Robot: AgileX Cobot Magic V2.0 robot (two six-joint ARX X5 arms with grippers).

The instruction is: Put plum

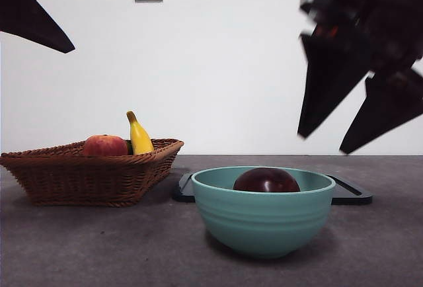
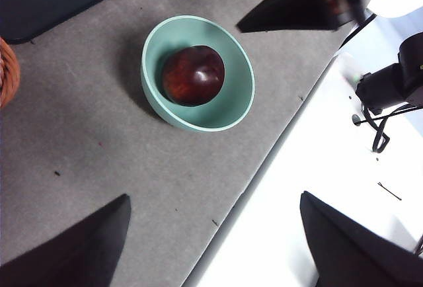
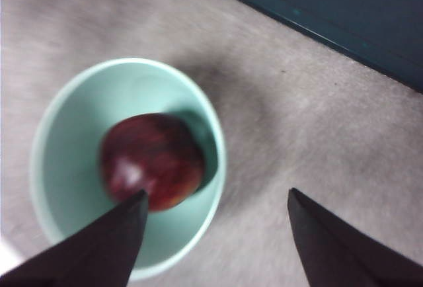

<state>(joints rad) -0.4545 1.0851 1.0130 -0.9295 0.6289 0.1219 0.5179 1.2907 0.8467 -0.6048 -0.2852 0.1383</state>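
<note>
The dark maroon plum (image 1: 266, 180) lies inside the teal bowl (image 1: 263, 224) at the table's front middle; it also shows in the left wrist view (image 2: 193, 75) and in the right wrist view (image 3: 152, 161). My right gripper (image 1: 322, 143) hangs open and empty, just above the right side of the bowl; its jaws frame the bowl's rim (image 3: 215, 201). My left gripper (image 2: 215, 234) is open and empty, high at the left, looking down on the bowl (image 2: 198, 118) from afar.
A wicker basket (image 1: 92, 174) at the left holds a red apple (image 1: 104, 145) and a yellow banana (image 1: 139, 136). A black tray (image 1: 350, 193) lies behind the bowl. The table's white edge (image 2: 317, 188) runs beside the bowl.
</note>
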